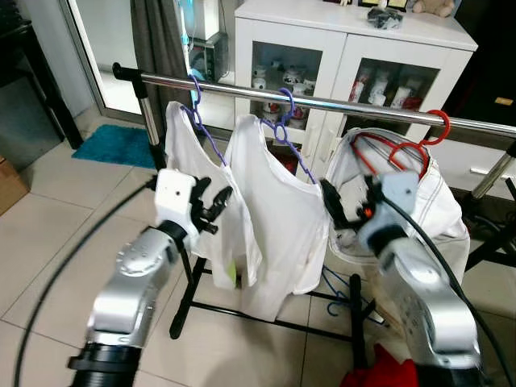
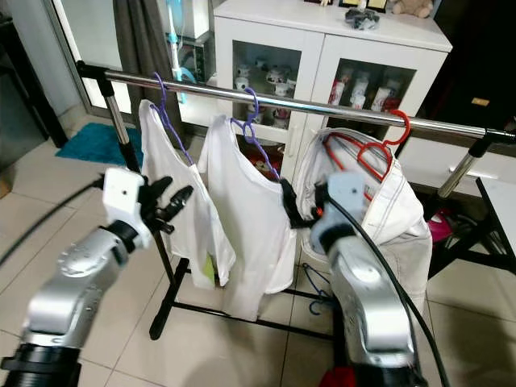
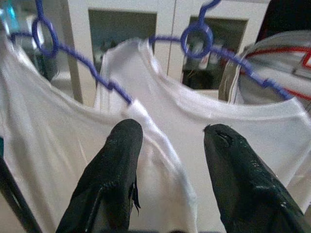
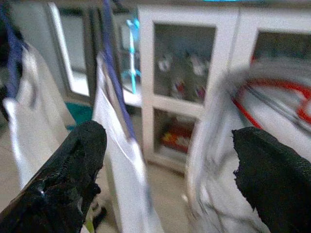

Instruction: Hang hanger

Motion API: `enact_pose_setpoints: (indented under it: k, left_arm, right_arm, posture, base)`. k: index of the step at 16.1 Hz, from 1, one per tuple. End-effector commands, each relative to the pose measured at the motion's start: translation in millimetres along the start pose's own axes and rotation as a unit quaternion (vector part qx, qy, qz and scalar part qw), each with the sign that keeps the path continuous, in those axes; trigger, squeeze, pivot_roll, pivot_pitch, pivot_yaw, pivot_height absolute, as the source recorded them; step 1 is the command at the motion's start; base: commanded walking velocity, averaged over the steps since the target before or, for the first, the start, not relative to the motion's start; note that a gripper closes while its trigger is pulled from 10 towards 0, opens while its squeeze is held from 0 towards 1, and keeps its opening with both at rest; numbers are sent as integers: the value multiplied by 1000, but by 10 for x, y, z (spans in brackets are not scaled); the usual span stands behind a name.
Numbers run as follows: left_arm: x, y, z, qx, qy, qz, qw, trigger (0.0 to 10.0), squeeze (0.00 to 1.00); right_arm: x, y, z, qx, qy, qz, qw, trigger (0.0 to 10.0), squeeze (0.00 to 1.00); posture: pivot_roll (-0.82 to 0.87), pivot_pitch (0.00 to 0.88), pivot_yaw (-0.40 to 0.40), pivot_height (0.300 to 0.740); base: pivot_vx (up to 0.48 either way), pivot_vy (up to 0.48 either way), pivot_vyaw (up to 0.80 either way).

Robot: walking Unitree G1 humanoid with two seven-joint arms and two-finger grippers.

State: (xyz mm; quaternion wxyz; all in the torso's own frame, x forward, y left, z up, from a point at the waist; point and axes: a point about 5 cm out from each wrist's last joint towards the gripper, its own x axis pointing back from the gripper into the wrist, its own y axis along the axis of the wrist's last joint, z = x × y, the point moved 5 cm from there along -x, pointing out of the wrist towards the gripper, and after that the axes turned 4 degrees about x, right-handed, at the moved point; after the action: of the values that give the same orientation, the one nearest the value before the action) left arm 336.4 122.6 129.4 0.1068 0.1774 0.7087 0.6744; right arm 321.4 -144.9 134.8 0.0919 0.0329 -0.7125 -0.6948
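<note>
A silver clothes rail (image 1: 339, 103) runs across in front of me. Two purple hangers (image 1: 284, 121) hang on it, each carrying a white shirt (image 1: 278, 218). Further right, a red hanger (image 1: 419, 147) holds a white garment (image 1: 439, 201). My left gripper (image 1: 214, 195) is open in front of the left shirt's shoulder, nothing between its fingers (image 3: 114, 165). My right gripper (image 1: 351, 197) is open wide between the middle shirt and the red-hanger garment, holding nothing; its fingers (image 4: 73, 165) frame that gap.
A white glass-door cabinet (image 1: 355, 40) stands behind the rail. The rack's black upright and foot (image 1: 187, 298) are below my left arm. A teal mat (image 1: 117, 145) lies far left; something red (image 1: 383, 371) lies on the floor by my right arm.
</note>
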Motion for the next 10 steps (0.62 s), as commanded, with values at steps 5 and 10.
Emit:
enact_pose_setpoints:
  k: [5,10]
  left_arm:
    - [-9,121,-78,-15,-44,-12,999,10000,0]
    - [324,-34,24,-55,-90,48,993,10000,0]
  right_arm:
    - [-195,-12,133,19,37,32,999,10000,0]
    - [-547,238,269,-1,86,29,996,10000,1000]
  posture:
    - [-123,0,-55,740]
    - [-68,0,-93,740]
  base:
    - [0,0,0]
    - [0,0,0]
